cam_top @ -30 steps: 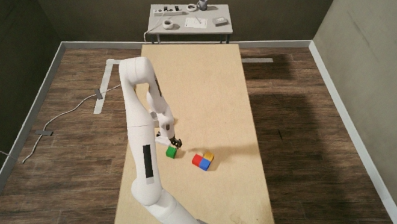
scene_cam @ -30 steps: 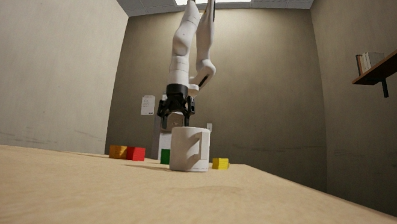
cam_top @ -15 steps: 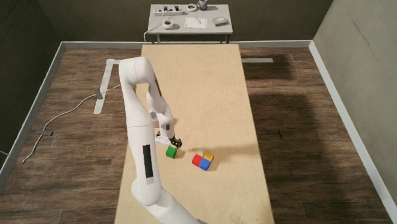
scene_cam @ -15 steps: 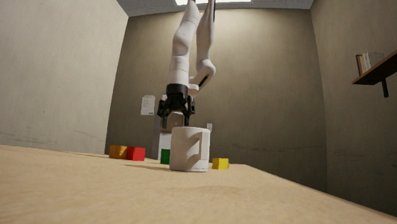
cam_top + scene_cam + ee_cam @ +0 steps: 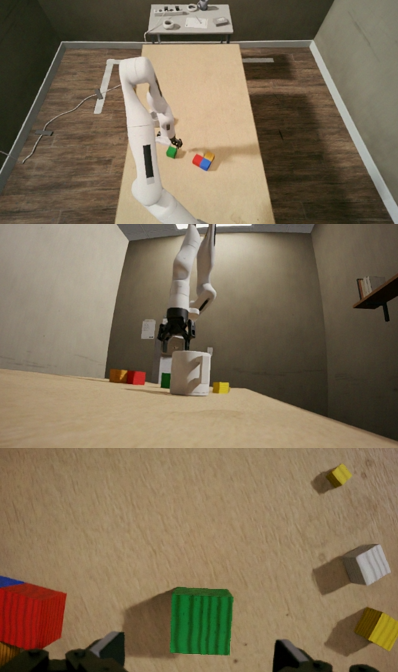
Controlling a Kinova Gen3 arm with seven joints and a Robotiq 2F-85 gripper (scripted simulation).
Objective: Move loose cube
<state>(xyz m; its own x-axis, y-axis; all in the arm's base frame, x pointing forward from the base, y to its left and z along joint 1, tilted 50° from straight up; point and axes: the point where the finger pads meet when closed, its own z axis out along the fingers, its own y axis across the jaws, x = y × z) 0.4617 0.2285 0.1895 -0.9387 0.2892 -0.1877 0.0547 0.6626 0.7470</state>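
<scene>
Seen from the top, the green cube sits on the counter at nine o'clock of the red cube, bare counter between. Exterior: the hand hangs released. Wrist: the green cube's sides run twelve-to-six, with no longer axis apparent.

My top view looks steeply down over the table from well above. My exterior view faces level across its surface, well back from the mug. My wrist view looks down nearby; all three share the red cube.

ribbed matt green cube, smooth white mug
</scene>
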